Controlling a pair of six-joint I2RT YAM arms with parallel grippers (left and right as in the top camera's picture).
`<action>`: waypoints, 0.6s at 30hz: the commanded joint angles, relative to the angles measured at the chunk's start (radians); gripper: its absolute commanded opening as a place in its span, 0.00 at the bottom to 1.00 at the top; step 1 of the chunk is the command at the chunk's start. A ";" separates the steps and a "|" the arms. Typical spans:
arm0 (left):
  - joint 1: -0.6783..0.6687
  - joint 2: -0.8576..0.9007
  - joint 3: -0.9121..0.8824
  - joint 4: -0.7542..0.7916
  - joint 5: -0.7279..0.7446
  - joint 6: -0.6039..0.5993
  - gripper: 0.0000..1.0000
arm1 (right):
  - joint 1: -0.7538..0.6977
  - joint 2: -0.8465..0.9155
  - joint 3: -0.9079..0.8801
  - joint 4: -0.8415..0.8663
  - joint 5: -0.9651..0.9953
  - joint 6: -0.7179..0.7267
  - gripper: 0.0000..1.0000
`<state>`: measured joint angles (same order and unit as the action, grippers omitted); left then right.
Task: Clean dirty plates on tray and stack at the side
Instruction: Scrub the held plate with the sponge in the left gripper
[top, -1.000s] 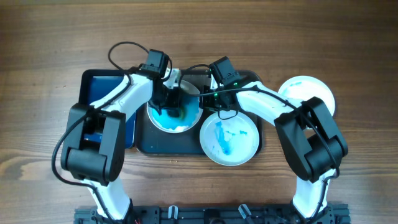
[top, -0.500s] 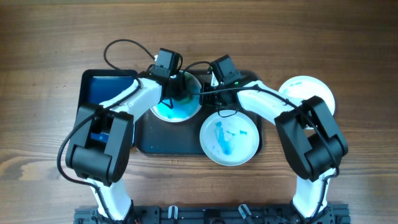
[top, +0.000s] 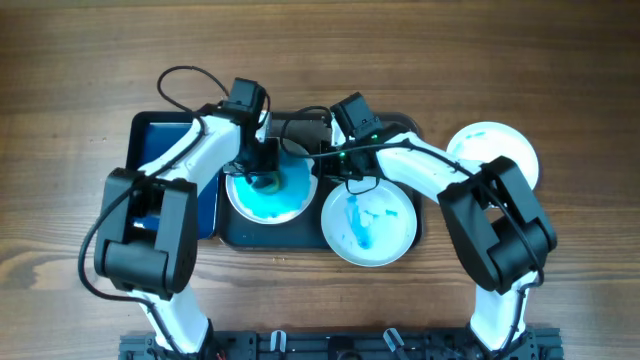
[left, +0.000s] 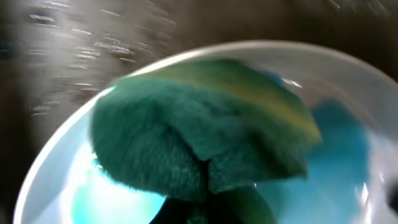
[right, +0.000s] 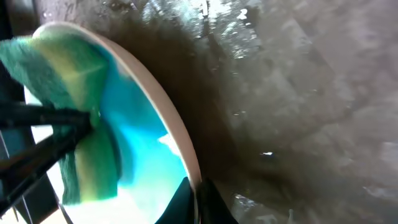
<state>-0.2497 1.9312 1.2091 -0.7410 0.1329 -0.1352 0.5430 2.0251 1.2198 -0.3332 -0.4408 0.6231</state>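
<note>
A white plate (top: 272, 204) covered in blue smear lies on the left part of the dark tray (top: 300, 236). My left gripper (top: 262, 168) is shut on a green sponge (top: 266, 182) and presses it on that plate; the sponge (left: 199, 137) fills the left wrist view over the plate (left: 348, 155). My right gripper (top: 319, 162) is shut on the plate's right rim (right: 169, 118), fingers (right: 198, 200) either side of it. A second plate (top: 368, 222) with blue smears lies at the tray's right front. A third plate (top: 495, 150), nearly plain white, sits on the table at the right.
A smaller black tray with a blue bottom (top: 165, 148) stands against the left side of the dark tray, under my left arm. Wet tray floor (right: 298, 124) shows in the right wrist view. Cables loop over the tray's back edge.
My left gripper has swept the sponge across the plate, first up and right, then back left and toward the front. The plate shifted slightly with it. The right gripper kept its hold on the rim.
</note>
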 joint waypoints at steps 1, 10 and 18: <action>-0.035 0.077 -0.076 -0.015 0.418 0.206 0.04 | -0.008 0.013 -0.010 0.003 0.042 0.005 0.04; 0.059 0.074 -0.007 0.159 -0.153 -0.476 0.04 | -0.008 0.013 -0.018 0.004 0.057 0.010 0.04; 0.069 0.064 0.222 -0.184 -0.149 -0.418 0.04 | -0.008 0.056 -0.018 0.019 0.065 0.060 0.04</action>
<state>-0.1986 1.9816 1.3632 -0.8799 0.0494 -0.5747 0.5339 2.0235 1.2190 -0.3141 -0.3851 0.6514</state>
